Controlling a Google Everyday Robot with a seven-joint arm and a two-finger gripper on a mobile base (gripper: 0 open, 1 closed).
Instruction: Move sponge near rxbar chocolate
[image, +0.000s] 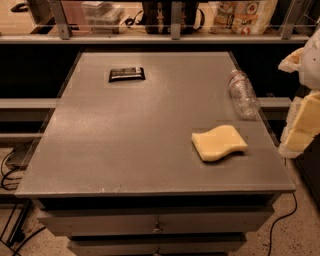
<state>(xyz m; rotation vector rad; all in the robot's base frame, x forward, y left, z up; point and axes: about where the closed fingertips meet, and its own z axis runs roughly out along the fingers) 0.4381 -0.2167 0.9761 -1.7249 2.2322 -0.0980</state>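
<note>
The pale yellow sponge (219, 142) with wavy edges lies flat on the grey table (125, 150), at the right, near the front. The rxbar chocolate (127, 74), a small black bar with a pale strip, lies near the back of the table, a little left of centre. My gripper (303, 120), with yellowish blocky pads, hangs at the right edge of the view, beyond the table's right side and to the right of the sponge. It holds nothing that I can see.
A clear plastic bottle (243, 94) lies on its side at the table's right edge, behind the sponge. A shelf rail (170, 36) with bags and boxes runs along the back. Drawers (156, 222) sit below the table front. Cables lie on the floor.
</note>
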